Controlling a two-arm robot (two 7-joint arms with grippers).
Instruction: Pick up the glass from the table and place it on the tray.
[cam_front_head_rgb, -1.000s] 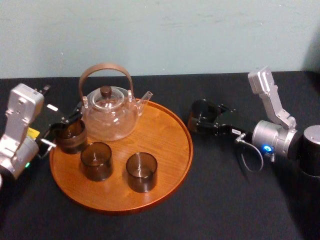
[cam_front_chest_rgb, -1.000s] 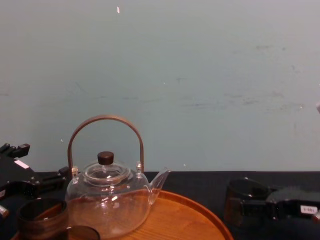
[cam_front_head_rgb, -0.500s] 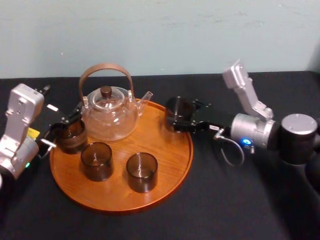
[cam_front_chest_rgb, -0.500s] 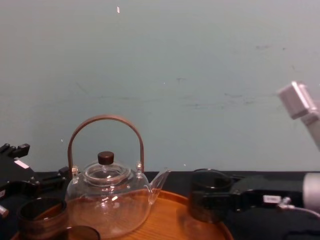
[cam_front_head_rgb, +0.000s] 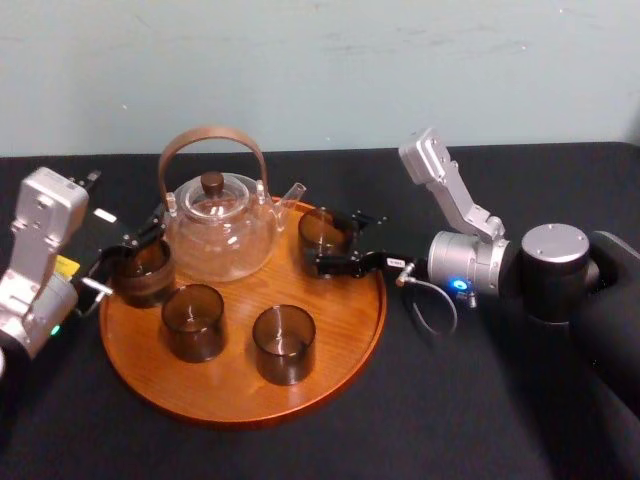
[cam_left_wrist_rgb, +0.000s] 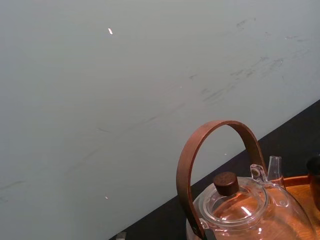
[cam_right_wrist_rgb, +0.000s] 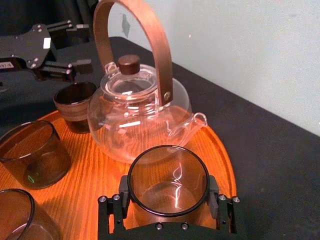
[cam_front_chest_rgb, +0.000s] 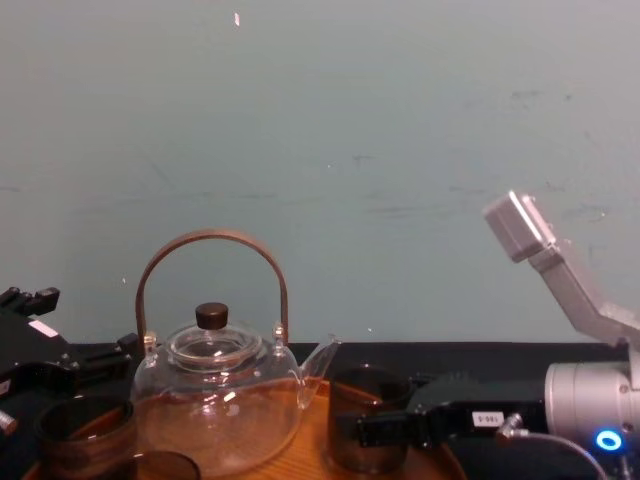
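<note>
My right gripper (cam_front_head_rgb: 328, 243) is shut on the glass (cam_front_head_rgb: 322, 230), a small smoky brown tumbler, with one finger on each side of it (cam_right_wrist_rgb: 167, 182). It holds the glass upright over the back right part of the round wooden tray (cam_front_head_rgb: 335, 330), just right of the teapot's spout. I cannot tell whether its base touches the tray (cam_front_chest_rgb: 315, 450). From the chest the glass (cam_front_chest_rgb: 366, 430) shows next to the teapot. My left gripper (cam_front_head_rgb: 120, 250) stands open at the tray's left edge, beside another tumbler (cam_front_head_rgb: 140, 272). The black table (cam_front_head_rgb: 450, 400) lies all around.
A clear glass teapot (cam_front_head_rgb: 220, 225) with an arched brown handle stands at the back of the tray. Two more tumblers (cam_front_head_rgb: 193, 322) (cam_front_head_rgb: 283, 344) sit on the tray's front half. A grey-green wall rises behind the table.
My right gripper has carried the glass leftward from the black table, over the tray's rim, to a spot near the teapot's spout. The left arm has not moved.
</note>
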